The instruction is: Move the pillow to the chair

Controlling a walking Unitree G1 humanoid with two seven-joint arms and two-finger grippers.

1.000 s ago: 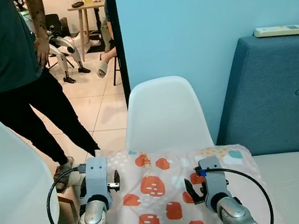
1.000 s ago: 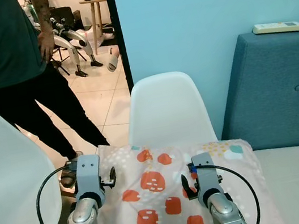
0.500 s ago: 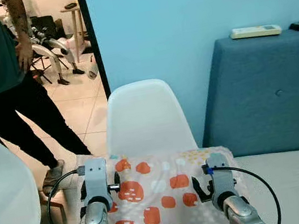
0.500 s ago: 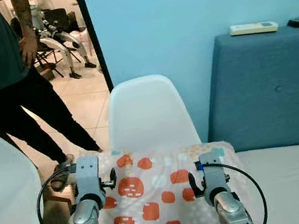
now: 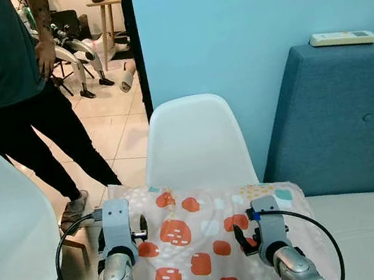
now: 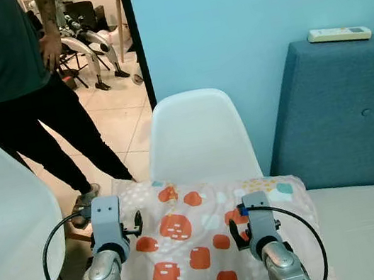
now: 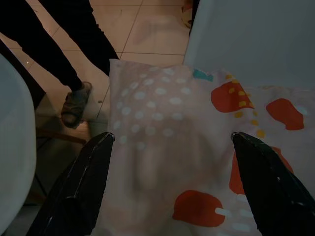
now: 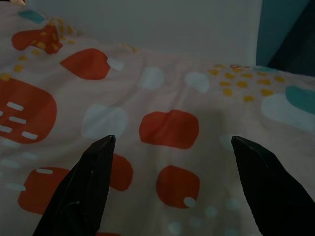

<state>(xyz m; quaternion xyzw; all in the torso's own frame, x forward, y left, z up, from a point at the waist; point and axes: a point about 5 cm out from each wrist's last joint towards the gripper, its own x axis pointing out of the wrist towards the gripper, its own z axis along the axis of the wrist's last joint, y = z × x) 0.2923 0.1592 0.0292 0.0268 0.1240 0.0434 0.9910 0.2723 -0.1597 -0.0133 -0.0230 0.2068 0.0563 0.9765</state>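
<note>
You see the pillow (image 5: 211,243) on the white chair (image 5: 198,142), with left gripper (image 7: 172,147) and right gripper (image 8: 170,147) both spread wide over it.

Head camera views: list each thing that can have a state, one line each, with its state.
Pillow: lying flat on the chair's seat, its far edge at the backrest.
Left claw: fingers spread wide over the pillow's corner.
Right claw: fingers spread wide over the pillow.
White chair: upright, backrest bare.
Second white chair: upright, at the robot's left.
Remote: lying flat on top of the blue sofa back.
Person: standing near the doorway.
</note>
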